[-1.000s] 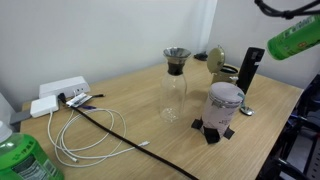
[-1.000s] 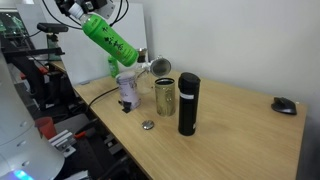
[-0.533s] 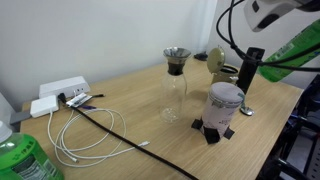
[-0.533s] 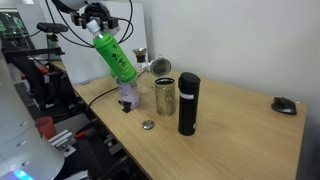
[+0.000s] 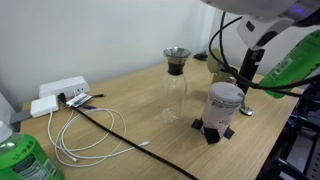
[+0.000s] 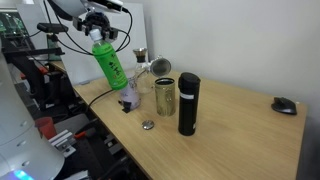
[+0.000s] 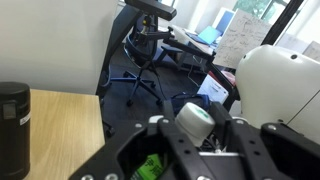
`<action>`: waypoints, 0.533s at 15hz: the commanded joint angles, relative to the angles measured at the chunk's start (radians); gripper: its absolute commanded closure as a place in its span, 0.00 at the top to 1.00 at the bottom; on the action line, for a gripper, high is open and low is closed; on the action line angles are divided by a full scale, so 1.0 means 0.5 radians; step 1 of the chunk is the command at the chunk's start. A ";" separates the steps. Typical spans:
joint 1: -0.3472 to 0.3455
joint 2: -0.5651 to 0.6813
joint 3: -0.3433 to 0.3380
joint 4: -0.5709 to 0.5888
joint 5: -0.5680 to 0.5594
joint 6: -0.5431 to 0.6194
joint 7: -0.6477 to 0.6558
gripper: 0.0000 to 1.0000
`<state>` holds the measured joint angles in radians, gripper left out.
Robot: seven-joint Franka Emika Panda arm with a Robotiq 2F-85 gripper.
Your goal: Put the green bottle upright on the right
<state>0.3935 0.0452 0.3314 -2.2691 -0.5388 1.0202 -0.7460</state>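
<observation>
Green bottle (image 6: 109, 63) is held in air, approx upright w/ slight tilt, gripper (image 6: 97, 36) clamped on its cap end. In an exterior view it hangs at far-left end of table (image 6: 240, 115), near white jar (image 6: 128, 93); black flask (image 6: 187, 103) stands further right.

Your pale wooden bench (image 5: 130, 85) stands against a plain white wall (image 5: 100, 30); a dark office chair (image 7: 140, 58) stands beyond it.

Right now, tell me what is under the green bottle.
Only air touches it: the green bottle hangs clear of the table. The white jar stands lower, nearby, covering the tabletop behind it.
</observation>
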 commanded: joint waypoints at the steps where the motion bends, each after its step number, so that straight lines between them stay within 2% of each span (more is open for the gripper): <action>1: -0.031 0.002 0.034 0.003 0.001 -0.003 0.003 0.41; 6: -0.032 0.002 0.034 0.003 0.001 -0.003 0.003 0.41; 7: -0.035 0.018 0.029 0.001 -0.007 -0.036 0.020 0.16; 8: -0.038 0.047 0.023 -0.011 -0.031 -0.108 0.040 0.16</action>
<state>0.3924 0.0452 0.3325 -2.2698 -0.5388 1.0167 -0.7451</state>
